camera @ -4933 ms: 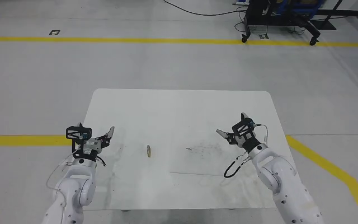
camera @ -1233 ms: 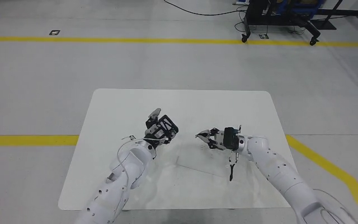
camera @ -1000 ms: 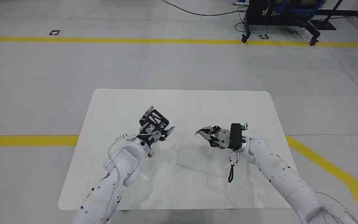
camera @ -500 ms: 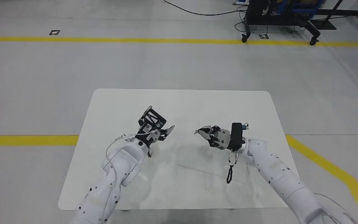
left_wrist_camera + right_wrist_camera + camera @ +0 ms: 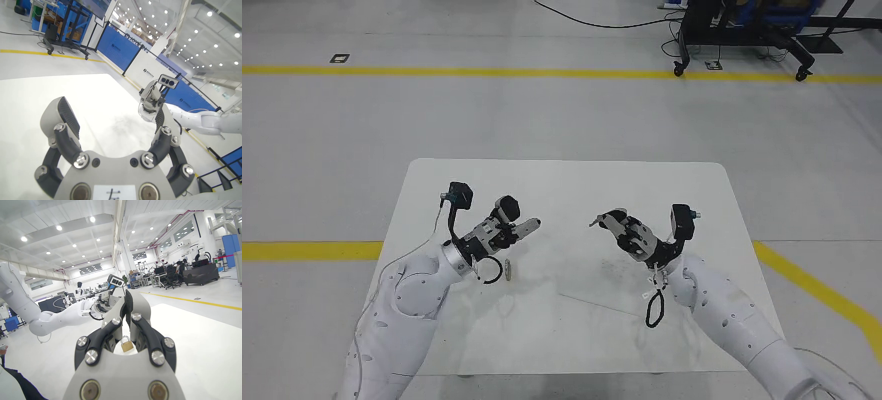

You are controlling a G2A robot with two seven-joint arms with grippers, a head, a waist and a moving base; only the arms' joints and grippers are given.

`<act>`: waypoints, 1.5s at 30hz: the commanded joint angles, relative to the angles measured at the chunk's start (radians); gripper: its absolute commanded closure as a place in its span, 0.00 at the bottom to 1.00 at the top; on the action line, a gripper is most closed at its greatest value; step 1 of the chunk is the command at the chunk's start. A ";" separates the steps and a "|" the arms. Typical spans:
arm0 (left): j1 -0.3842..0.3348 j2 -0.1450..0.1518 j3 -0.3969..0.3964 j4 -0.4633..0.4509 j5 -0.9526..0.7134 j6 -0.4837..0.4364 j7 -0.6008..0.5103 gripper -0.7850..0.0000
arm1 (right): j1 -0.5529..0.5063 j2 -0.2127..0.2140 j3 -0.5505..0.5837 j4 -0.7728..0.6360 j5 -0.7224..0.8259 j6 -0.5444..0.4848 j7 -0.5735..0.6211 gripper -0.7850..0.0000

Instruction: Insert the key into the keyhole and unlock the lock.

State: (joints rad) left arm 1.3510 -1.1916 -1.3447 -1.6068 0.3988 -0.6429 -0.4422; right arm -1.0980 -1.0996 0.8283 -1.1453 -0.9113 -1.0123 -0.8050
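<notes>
I have both arms up over the white table [image 5: 642,180], facing each other across its middle. The padlock [image 5: 509,270] sits on the tabletop on my left half, near the left gripper [image 5: 520,220] and well apart from the right gripper [image 5: 604,220]. Through the right wrist camera I can see the small brass body [image 5: 126,345] framed between the finger links, shackle uppermost, and the shackle looks closed.

The left claw [image 5: 113,113] is spread wide with nothing between its ribbed pads, and it is aimed across the table rather than down at the lock. The right claw [image 5: 127,298] has its 2 fingers pressed together. They pinch a key, since a thin tip pokes out past them, and I find no key on the table.

My read on progress is that the key is already picked up. The lock is untouched, nothing is in the keyhole as far as I can see, and neither arm holds the lock. Left to do, as I judge it, are 3 steps: steady the lock with the open claw, line the key up with the keyhole, then push in and turn.
</notes>
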 commanded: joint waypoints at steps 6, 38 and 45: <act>-0.003 -0.004 0.034 0.017 -0.135 -0.039 -0.025 0.00 | -0.016 -0.005 -0.007 0.015 0.069 0.000 0.036 1.00; -0.259 0.014 0.251 0.264 -0.453 -0.251 -0.386 0.62 | 0.040 -0.051 -0.109 -0.032 0.962 0.000 0.816 1.00; -0.256 0.014 0.265 0.263 -0.440 -0.188 -0.343 0.90 | 0.034 -0.069 -0.088 -0.027 0.923 0.000 0.815 1.00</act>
State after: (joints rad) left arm 1.0955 -1.1775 -1.0822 -1.3428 -0.0454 -0.8366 -0.7874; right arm -1.0624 -1.1674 0.7376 -1.1713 0.0157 -1.0123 0.0107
